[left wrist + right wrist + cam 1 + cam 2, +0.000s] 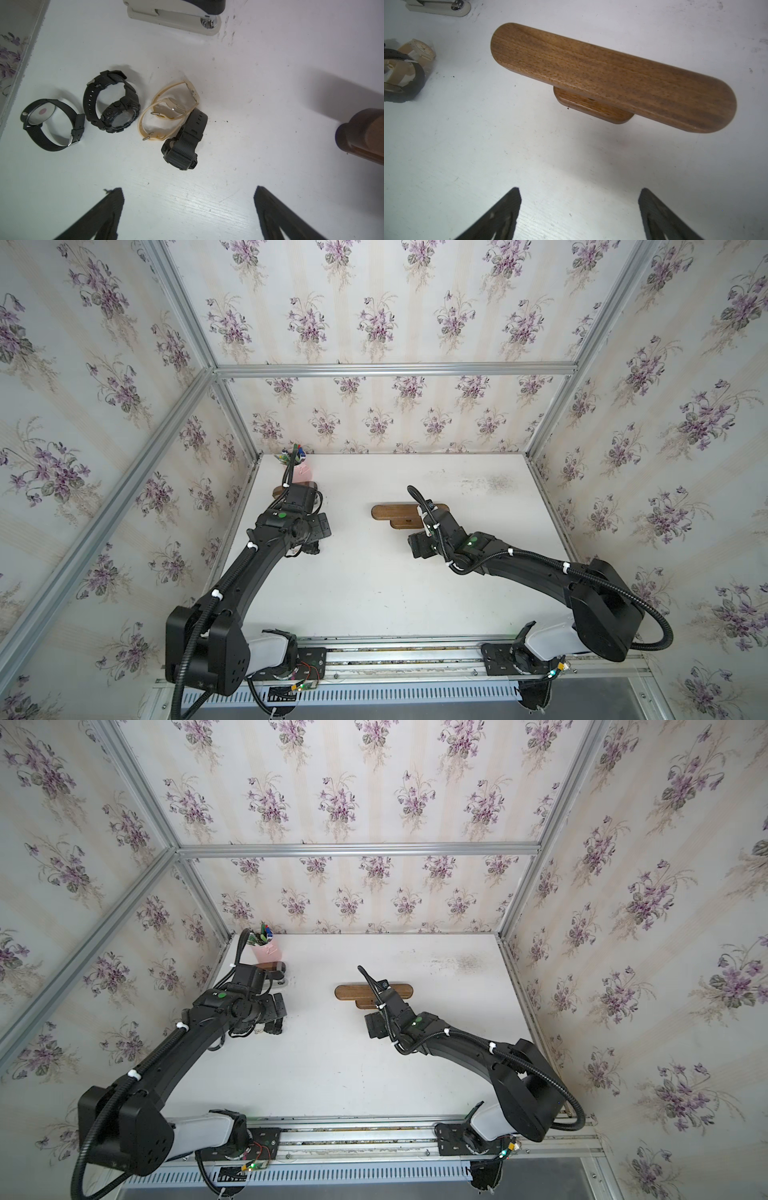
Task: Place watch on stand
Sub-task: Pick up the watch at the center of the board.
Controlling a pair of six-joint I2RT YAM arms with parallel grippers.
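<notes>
Left gripper (188,190): fingers spread as wide as they go, nothing between them, poised above the white table (259,87) just short of the row of watches
Right gripper (579,190): fingers wide apart and empty, facing the long side of the stand, clear of it
Stand (612,76): dark brown wooden bar with rounded ends on a small oval foot, upright mid-table; in both top views the stand (395,512) (357,992) is partly covered by the right wrist
Slim black watch (40,113): round face, strap buckled in a loop, on the table nearest the wall
Chunky black digital watch (118,116): just beside the slim one, not touching it
Two cream watches: straps looped, touching the next black watch
Square-cased black watch (182,149): its strap overlaps a cream strap; the closest of the five to the stand, yet well apart from it
Stapler (176,12): beyond the watches
Pink pen cup (264,950): far left corner of the table
</notes>
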